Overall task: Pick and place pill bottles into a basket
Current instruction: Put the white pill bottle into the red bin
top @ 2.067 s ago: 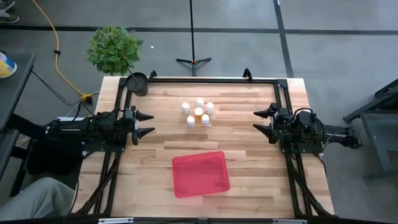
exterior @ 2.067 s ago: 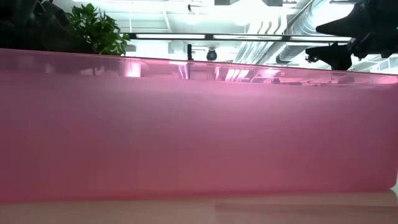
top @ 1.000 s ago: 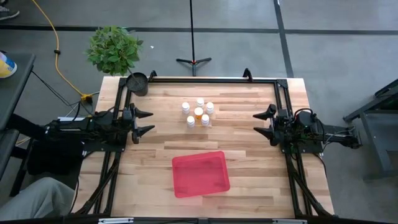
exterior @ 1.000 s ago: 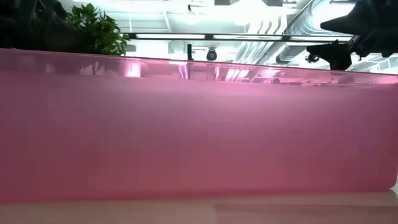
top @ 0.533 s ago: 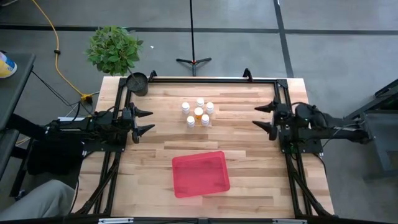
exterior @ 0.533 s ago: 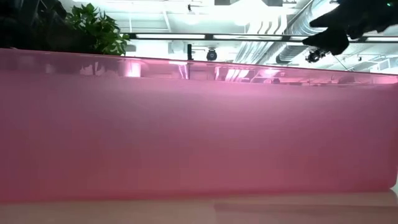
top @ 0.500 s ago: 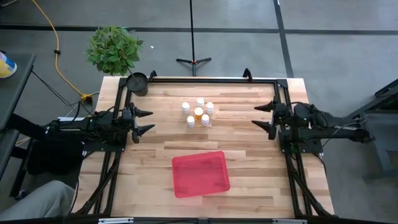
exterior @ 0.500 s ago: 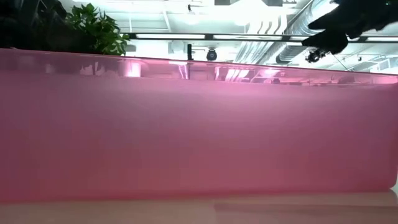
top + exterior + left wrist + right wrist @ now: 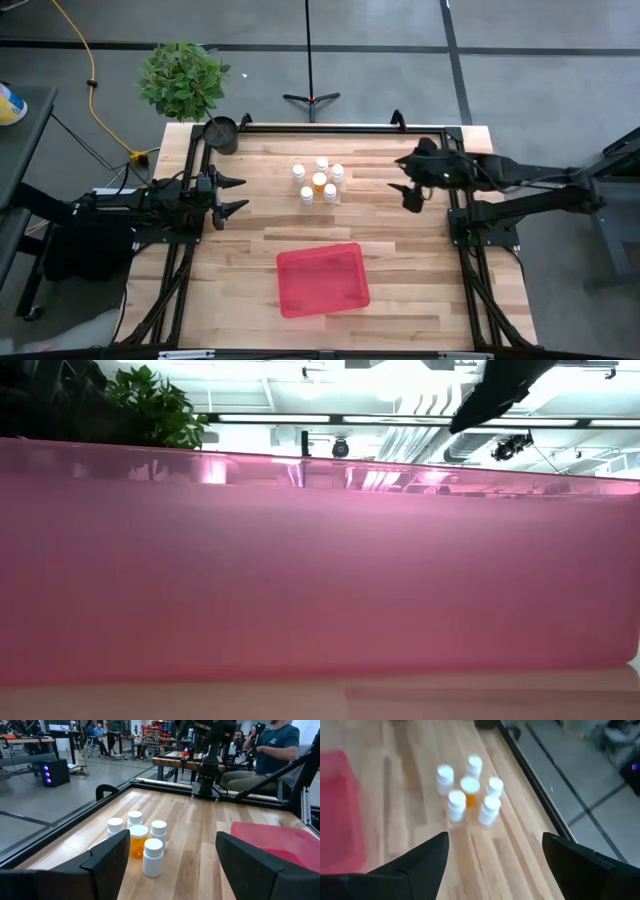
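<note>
Right gripper (image 9: 407,177) hangs spread and empty at three o'clock of my six pill bottles (image 9: 320,181), which cluster upright, probably touching. I see the basket (image 9: 322,279) at their six o'clock. Left gripper (image 9: 236,196) waits spread at nine o'clock.

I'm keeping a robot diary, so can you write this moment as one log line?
right gripper: jaws open, reaching toward pill bottles | left gripper: jaws open, waiting at table edge | basket: no bottles inside
</note>
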Action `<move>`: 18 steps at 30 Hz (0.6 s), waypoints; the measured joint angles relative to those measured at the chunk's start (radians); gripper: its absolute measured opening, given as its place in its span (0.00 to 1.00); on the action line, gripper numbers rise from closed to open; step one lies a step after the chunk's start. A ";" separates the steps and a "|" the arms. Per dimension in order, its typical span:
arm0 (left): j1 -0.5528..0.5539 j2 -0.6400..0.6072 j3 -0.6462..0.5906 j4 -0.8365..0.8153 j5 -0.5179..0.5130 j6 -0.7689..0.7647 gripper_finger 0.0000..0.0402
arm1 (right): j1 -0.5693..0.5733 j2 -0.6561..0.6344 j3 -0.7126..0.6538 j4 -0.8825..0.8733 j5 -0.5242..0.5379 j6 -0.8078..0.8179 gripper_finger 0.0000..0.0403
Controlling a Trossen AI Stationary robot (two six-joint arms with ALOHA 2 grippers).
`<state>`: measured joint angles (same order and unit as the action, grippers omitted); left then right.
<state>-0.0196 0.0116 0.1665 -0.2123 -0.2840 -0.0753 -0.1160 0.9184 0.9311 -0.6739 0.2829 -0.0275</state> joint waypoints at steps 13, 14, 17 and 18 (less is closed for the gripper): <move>0.000 0.000 0.001 -0.002 0.000 -0.017 0.82 | -0.299 0.177 0.136 0.001 -0.178 -0.146 0.77; 0.000 0.000 0.001 -0.002 0.000 -0.021 0.82 | -0.331 0.189 0.136 0.012 -0.206 -0.153 0.77; 0.000 0.000 0.001 -0.007 0.000 -0.034 0.82 | -0.421 0.233 0.136 0.043 -0.301 -0.156 0.77; 0.000 0.000 0.001 -0.008 0.000 -0.037 0.82 | -0.448 0.251 0.136 0.048 -0.333 -0.152 0.77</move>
<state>-0.0196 0.0116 0.1677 -0.2206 -0.2836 -0.1119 -0.5639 1.1695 1.0676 -0.6261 -0.0499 -0.1799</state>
